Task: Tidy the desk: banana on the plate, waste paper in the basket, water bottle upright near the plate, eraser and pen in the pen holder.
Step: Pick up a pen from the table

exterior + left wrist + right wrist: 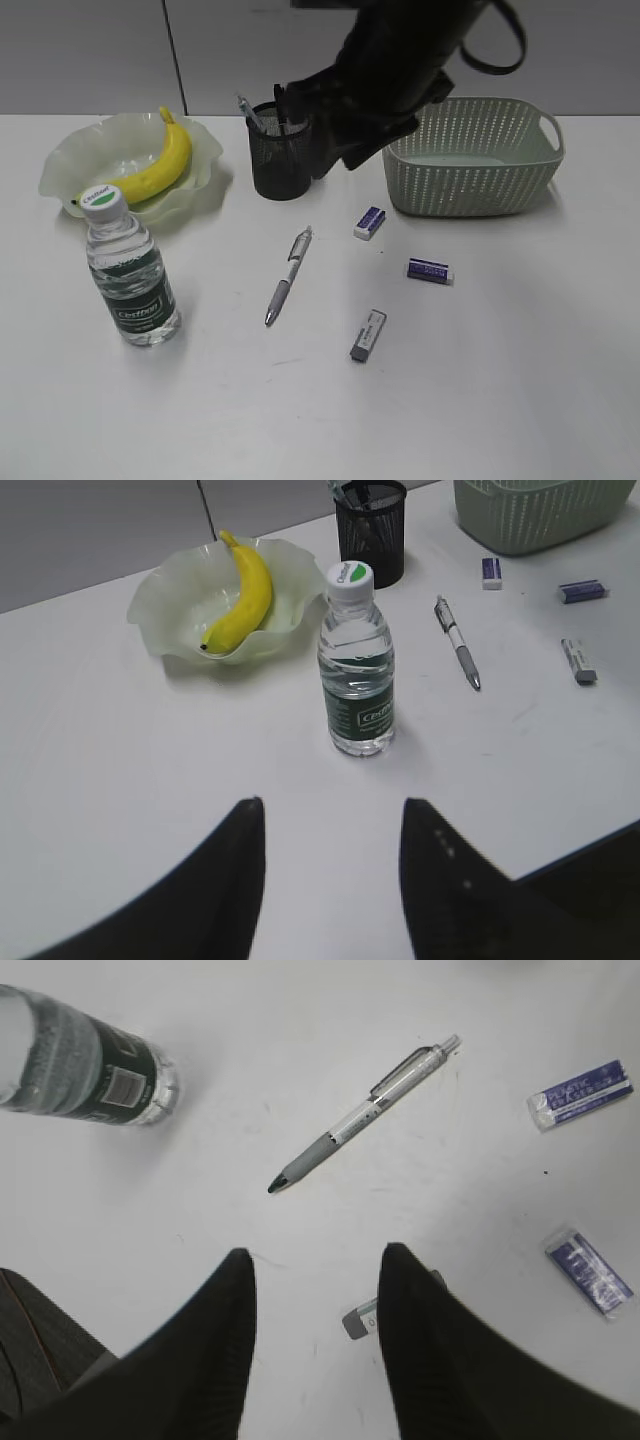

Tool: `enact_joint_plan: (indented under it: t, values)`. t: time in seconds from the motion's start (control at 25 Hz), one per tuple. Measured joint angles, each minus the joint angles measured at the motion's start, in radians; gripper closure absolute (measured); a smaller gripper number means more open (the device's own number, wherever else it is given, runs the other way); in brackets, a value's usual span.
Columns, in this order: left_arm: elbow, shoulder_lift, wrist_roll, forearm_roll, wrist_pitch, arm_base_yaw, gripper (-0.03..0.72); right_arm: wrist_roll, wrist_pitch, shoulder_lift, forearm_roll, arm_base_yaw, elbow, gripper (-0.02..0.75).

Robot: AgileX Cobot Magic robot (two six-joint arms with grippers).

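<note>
Three erasers and one pen (289, 275) lie loose on the desk (520, 380), all on the near side of the pen holder (280, 150); the banana (160, 165) sits in the plate (60, 165) left of the holder and the water bottle (128, 270) stands upright just in front of the plate. From the right gripper (315, 1335), the pen lies just ahead, its long axis slanting, tip nearest the jaws; a grey eraser (360, 1318) sits between them. Both jaws stand half open and empty. The left gripper (330, 880), likewise parted and holding nothing, faces the bottle, so the right arm looks nearer the pen.
</note>
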State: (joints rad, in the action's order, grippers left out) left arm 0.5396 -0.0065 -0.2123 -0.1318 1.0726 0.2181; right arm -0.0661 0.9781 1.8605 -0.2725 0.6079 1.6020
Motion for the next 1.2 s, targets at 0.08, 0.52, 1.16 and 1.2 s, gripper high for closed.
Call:
enact_joint_plan:
  t: [0.08, 0.52, 1.16, 1.2]
  values:
    - [0.000, 0.000, 0.000, -0.001, 0.000, 0.000, 0.357, 0.121, 0.089, 0.117, 0.068, 0.039, 0.128, 0.407]
    - [0.000, 0.000, 0.000, -0.001, 0.000, 0.000, 0.358, 0.417, 0.225, 0.569, 0.131, 0.085, 0.586, 0.345]
    - [0.000, 0.000, 0.000, -0.001, 0.000, 0.000, 0.369, 0.448, 0.232, 0.717, 0.095, 0.074, 0.594, 0.414]
    - [0.000, 0.000, 0.000, -0.001, 0.000, 0.000, 0.369, 0.442, 0.232, 0.718, 0.093, 0.074, 0.594, 0.490]
